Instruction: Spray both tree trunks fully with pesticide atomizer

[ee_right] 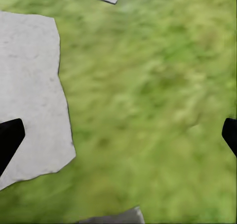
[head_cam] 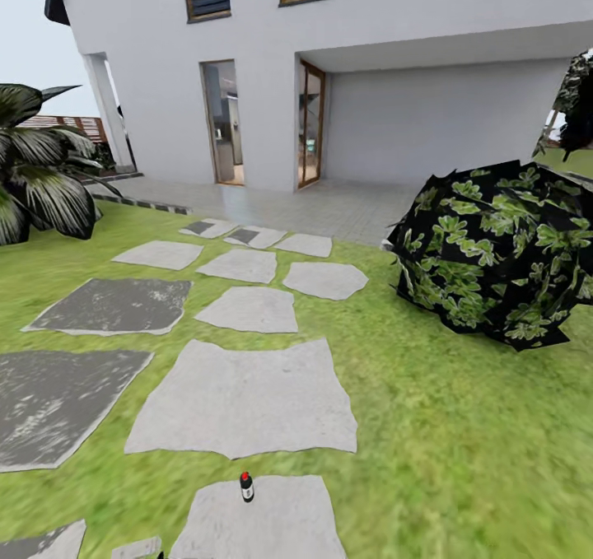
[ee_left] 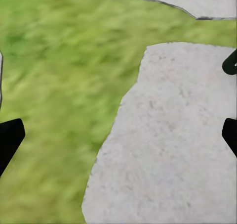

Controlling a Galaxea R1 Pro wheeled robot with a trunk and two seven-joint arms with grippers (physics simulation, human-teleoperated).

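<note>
Head view: the pesticide atomizer (head_cam: 246, 486), a little dark bottle with a red cap, stands upright at the far edge of the nearest stepping stone (head_cam: 272, 526), so nothing's grabbed yet. Left claw (ee_left: 118, 135) and right claw (ee_right: 118, 135) are both spread wide, empty, over grass (ee_right: 158, 85) and stone. Pickup and all the spraying are left, I'd say.

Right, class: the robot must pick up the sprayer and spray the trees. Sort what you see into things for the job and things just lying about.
For the job:
- small dark bottle with a red cap, standing on a stepping stone
- round leafy bush

Just lying about:
- grass
- palm-like plant
- white house
</note>
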